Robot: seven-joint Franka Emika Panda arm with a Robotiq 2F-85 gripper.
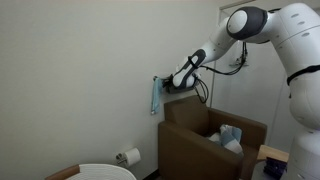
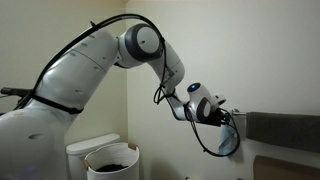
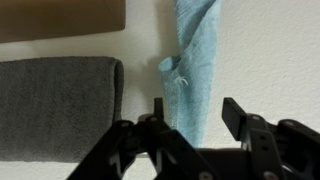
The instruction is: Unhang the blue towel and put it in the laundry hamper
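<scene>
We face a plain pale wall point(image 1: 90, 60) in what looks like a small bathroom, with a roll of toilet paper point(image 1: 129, 157) low on that wall and a white round basket with brown handles at the bottom of an exterior view. High on the wall hangs the small light blue soft cloth towel point(image 3: 195, 70), drooping in narrow loose folds, so that its lower part falls free and offers an edge to pinch; beside it in the wrist view, well clear of the blue cloth, hangs a wider dark grey towel point(image 3: 60, 105). The white robot arm point(image 2: 80, 70) reaches out and down toward the wall, which we judge is how it brings the black two-fingered gripper point(image 3: 192, 118) square to the hanging cloth. In the wrist view the jaws stand apart on either side of the towel's upper part, with the cloth between them; whether the left finger already touches it we cannot tell, and no grip is made yet. Below and just beside the towel stands the large dark brown boxy armchair with one taller side, some pale cloth point(image 1: 230, 137) on its seat.
</scene>
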